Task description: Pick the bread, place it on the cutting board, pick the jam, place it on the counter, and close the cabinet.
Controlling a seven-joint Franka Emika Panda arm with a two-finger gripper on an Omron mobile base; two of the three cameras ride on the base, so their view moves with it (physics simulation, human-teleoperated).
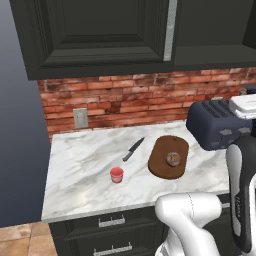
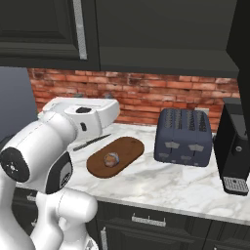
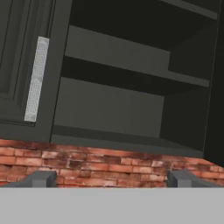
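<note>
Marble counter [image 1: 80,165] | bread [image 1: 173,159] on cutting board [image 1: 161,150] | jam [image 1: 116,174] beside

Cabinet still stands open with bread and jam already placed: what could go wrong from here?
1. The cabinet shows bare shelves, and the open gripper faces that opening rather than a door, so a forward push might enter the shelf space.
2. A wide swing down could brush the toaster, which stands close to the arm.
3. The jam sits near the counter front edge, where a low sweep might knock it off.
</note>
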